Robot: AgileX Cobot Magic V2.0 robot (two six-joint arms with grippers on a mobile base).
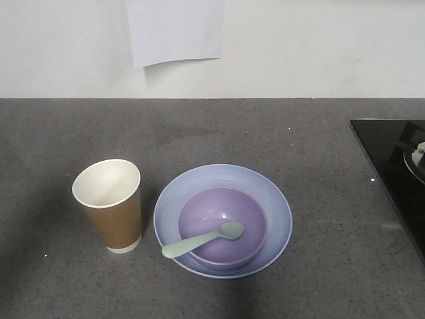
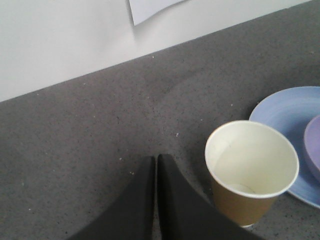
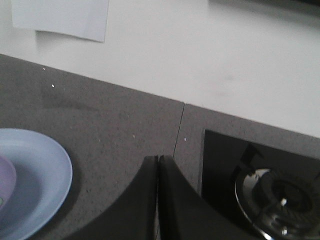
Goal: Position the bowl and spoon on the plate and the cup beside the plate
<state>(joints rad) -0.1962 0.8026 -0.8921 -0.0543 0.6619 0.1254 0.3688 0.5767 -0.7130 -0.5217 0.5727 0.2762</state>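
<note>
the blue plate (image 1: pixel 275 199) sits on the grey table (image 1: pixel 265 133), a bit to the right of the middle and near the front edge. the purple bowl (image 1: pixel 212 209) sits in the middle of the plate. the green spoon (image 1: pixel 202 240) lies in the bowl, with its round head down inside and its handle resting over the near left rim, poking out above the plate. the brown cup (image 1: pixel 116 216) stands upright just to the left of the plate, close to it, and i cannot tell if they touch. the cup has nothing in it.

my left tool (image 2: pixel 155 159) is closed, its two dark fingers pressed together, holding nothing. it hangs over bare table just left of the cup. my right tool (image 3: pixel 158 159) is closed too and holds nothing. it hangs over the table to the right of the plate, with a black stove top (image 3: pixel 230 165) and its burner (image 3: pixel 277 200) further right. a white sheet of paper (image 1: pixel 176 30) hangs on the far wall.
</note>
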